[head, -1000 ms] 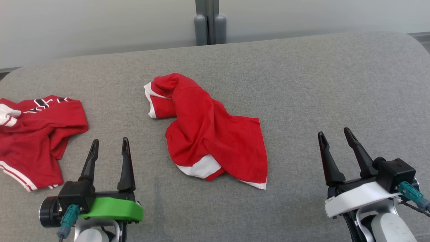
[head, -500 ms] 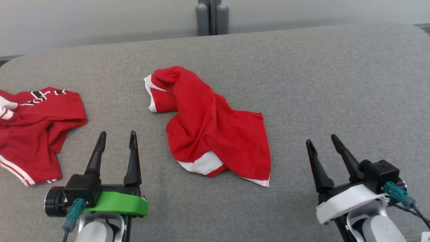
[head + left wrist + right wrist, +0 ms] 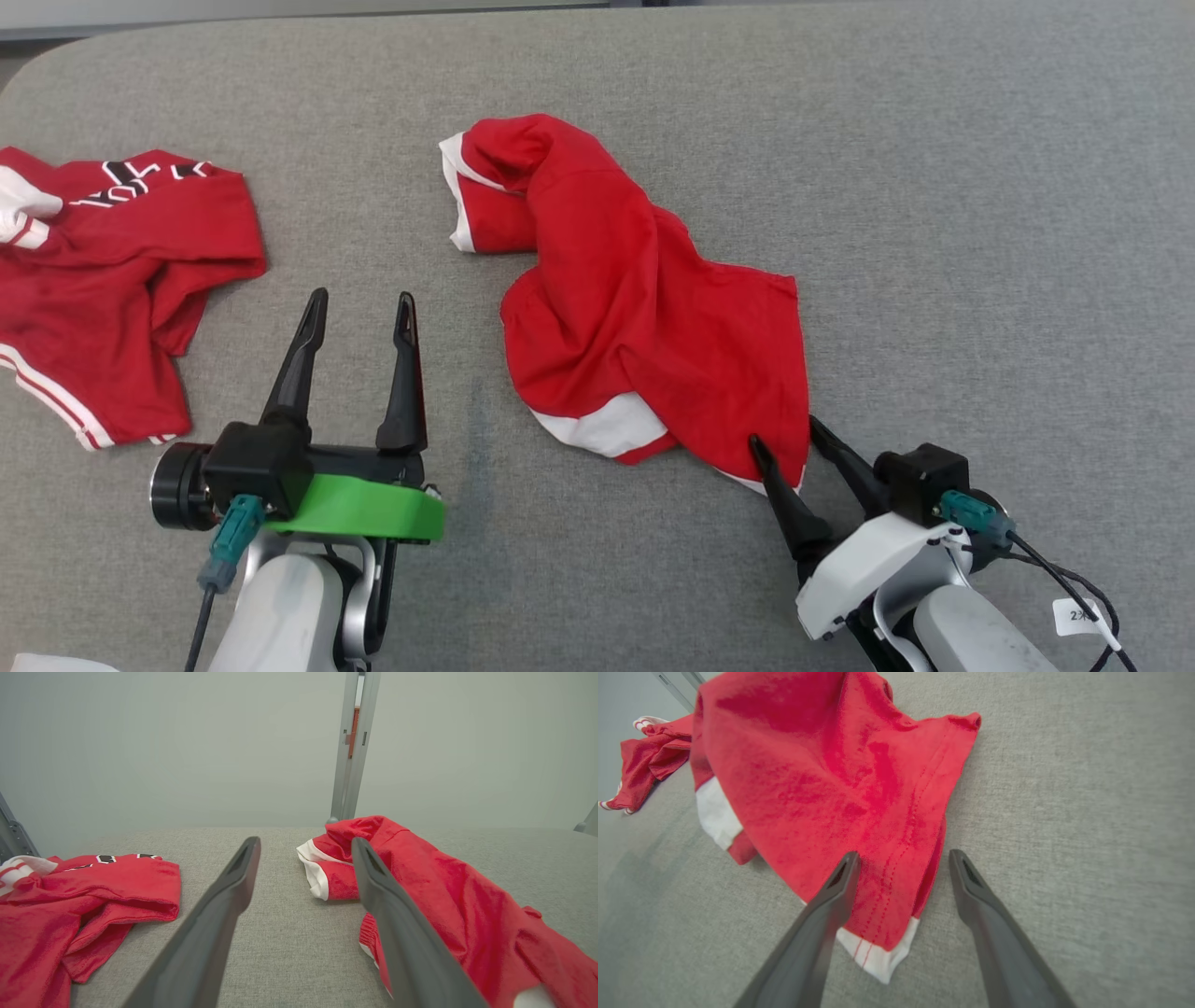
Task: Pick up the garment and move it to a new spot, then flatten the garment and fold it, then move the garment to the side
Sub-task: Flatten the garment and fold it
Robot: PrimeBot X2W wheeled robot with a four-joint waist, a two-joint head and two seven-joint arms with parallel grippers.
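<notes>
The big grey soft table [image 3: 934, 187] lies under both pincers. The red garment [image 3: 644, 317] with white edges lies bunched up on it, right in front of the right pincer [image 3: 784, 430] and off to the right of the left pincer [image 3: 362, 297]. Another red shirt [image 3: 121, 280] lies in a heap to the left of the left pincer, apart from it.

The right pincer is apart, not squeezing yet. The garment's near corner sits between its two fingers. One finger is over the cloth and the other is over bare table just beside the hem. The left pincer is wide apart too and holds nothing.

I think the right pincer may pinch just the thin hem, so the cloth could slip out when lifted. Or it may catch one layer, and the garment would hang twisted.

The other shirt has black and white letters, but folds hide the word. A tiny white tag [image 3: 1083, 616] behind the right pincer seems to start with "2".
</notes>
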